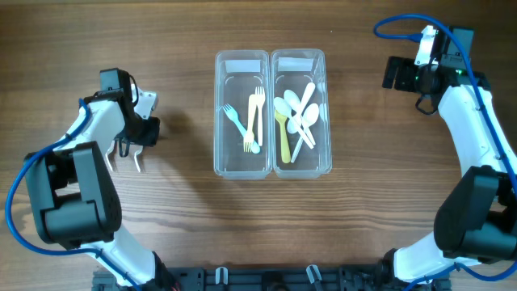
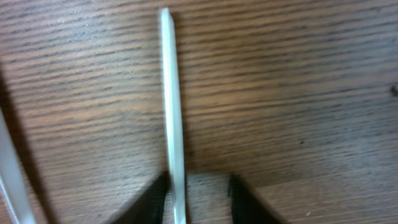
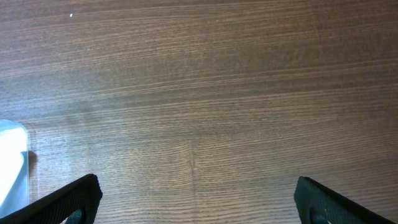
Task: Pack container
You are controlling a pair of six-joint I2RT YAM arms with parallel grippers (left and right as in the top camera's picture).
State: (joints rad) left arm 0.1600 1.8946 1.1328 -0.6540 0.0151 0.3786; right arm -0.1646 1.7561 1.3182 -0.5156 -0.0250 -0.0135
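Two clear containers stand side by side mid-table: the left container (image 1: 241, 56) holds a blue fork (image 1: 234, 120) and pale forks (image 1: 258, 105), the right container (image 1: 300, 55) holds white spoons (image 1: 304, 111) and a yellow spoon (image 1: 283, 136). My left gripper (image 1: 132, 145) (image 2: 199, 202) is low over the table at the left. A white utensil handle (image 2: 173, 106) (image 1: 138, 163) lies between its fingers, against the left one, with a gap to the right one. A second white utensil (image 1: 111, 160) (image 2: 12, 180) lies just beside it. My right gripper (image 1: 396, 73) (image 3: 199, 202) stands wide open over bare wood.
A corner of the right container (image 3: 11, 165) shows at the left edge of the right wrist view. Both arm bases sit along the table's near edge, with bare wood around the containers.
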